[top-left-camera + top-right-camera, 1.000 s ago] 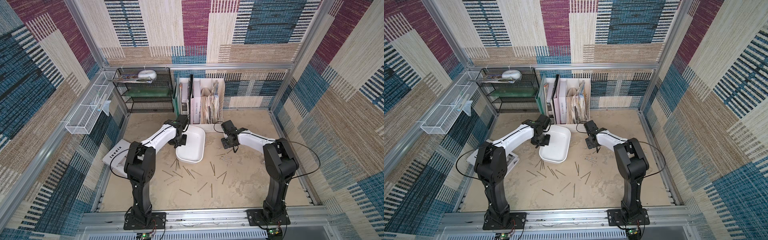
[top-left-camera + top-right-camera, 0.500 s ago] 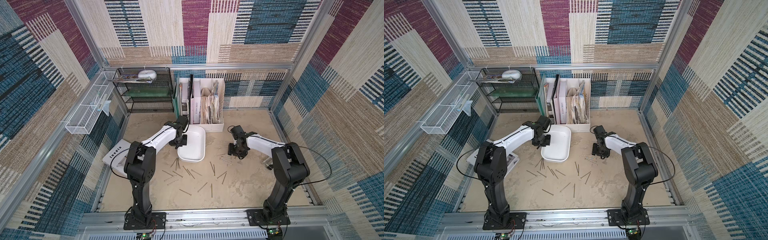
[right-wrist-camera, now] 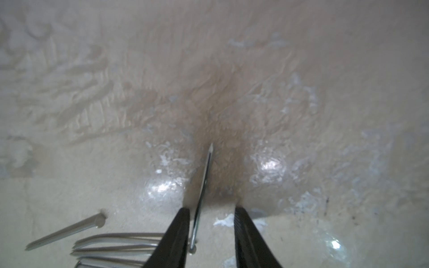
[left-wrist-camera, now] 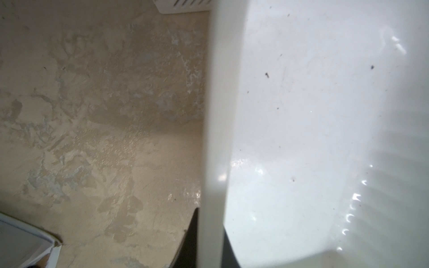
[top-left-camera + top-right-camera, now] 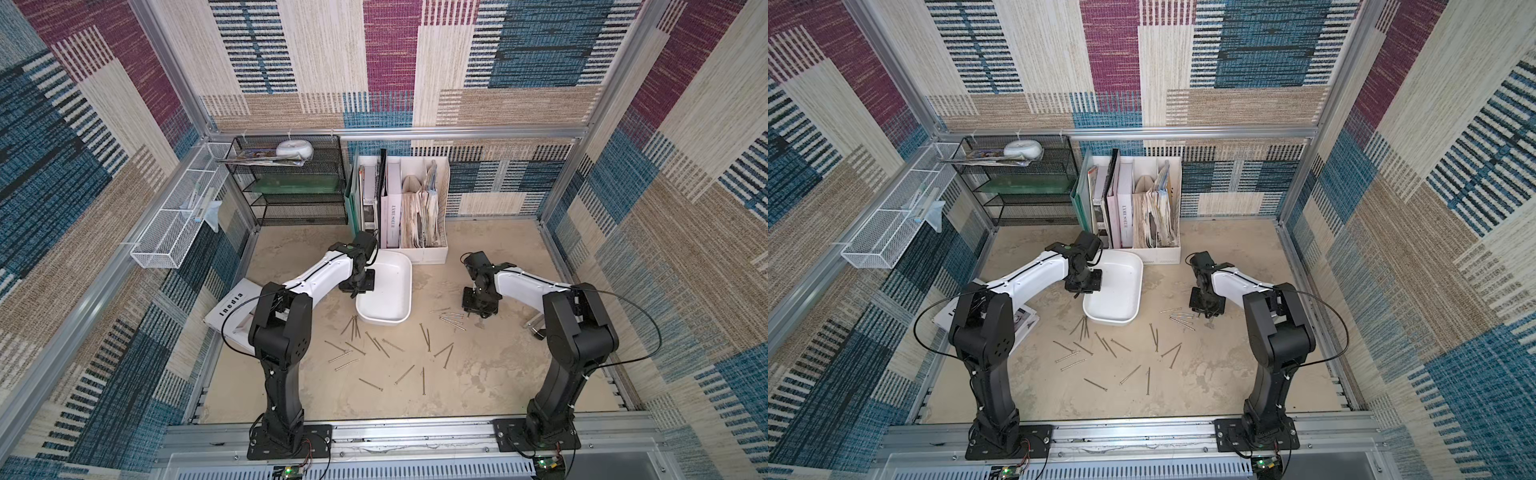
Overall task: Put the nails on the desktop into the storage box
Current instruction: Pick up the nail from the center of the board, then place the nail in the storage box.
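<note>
The white storage box (image 5: 388, 291) (image 5: 1117, 291) stands on the beige desktop (image 5: 478, 374). My left gripper (image 5: 357, 286) (image 5: 1084, 284) (image 4: 211, 239) is shut on the box's left rim (image 4: 216, 116). No nail shows inside the box. Several nails (image 5: 374, 345) (image 5: 1100, 345) lie scattered in front of it. My right gripper (image 5: 480, 309) (image 5: 1206, 309) (image 3: 211, 210) is down on the desktop beside a bunch of nails (image 5: 451, 320) (image 3: 116, 243). Its jaws stand apart, with one nail (image 3: 204, 183) lying between them close against one finger (image 3: 181, 227).
A white file holder (image 5: 415, 208) with books stands right behind the box, a black wire rack (image 5: 299, 187) to its left. A white mesh basket (image 5: 178, 224) hangs on the left wall. A magazine (image 5: 237, 307) lies by the left arm.
My right gripper has moved away from the box, to the right and down to the bunch of nails, and its jaws have narrowed around one nail. The left gripper has stayed on the box rim.
</note>
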{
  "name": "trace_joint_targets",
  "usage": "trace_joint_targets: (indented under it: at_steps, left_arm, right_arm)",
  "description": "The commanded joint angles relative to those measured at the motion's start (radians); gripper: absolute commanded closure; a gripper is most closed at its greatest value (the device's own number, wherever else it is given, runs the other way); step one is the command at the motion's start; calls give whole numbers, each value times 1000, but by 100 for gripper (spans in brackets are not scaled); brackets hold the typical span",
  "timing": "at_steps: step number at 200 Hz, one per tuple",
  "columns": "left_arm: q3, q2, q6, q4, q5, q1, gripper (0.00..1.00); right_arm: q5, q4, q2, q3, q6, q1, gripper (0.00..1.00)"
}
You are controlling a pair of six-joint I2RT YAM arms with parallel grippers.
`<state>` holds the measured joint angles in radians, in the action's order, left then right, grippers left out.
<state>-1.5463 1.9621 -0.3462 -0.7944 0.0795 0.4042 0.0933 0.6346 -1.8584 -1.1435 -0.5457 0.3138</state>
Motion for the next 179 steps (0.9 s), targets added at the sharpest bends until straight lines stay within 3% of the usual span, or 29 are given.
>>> trace_joint_targets:
  at_steps: [1,39,92,129,179]
  left_arm:
    - [-2,-8,6,15,-15,-1,100]
    - [-1,-14,4,16,-14,0,100]
    - [9,-19,0,26,-13,1,100]
    - [15,-15,-2,31,-5,7,100]
    - [19,-15,-7,35,11,13,100]
  right_arm:
    - [18,45,-66,6,19,-3,76]
    - [12,45,-109,-10,34,-13,100]
    - [25,50,-38,-97,54,1,100]
    - [-91,21,82,-196,38,98,100]
    - [-276,-74,108,-320,-62,264,100]
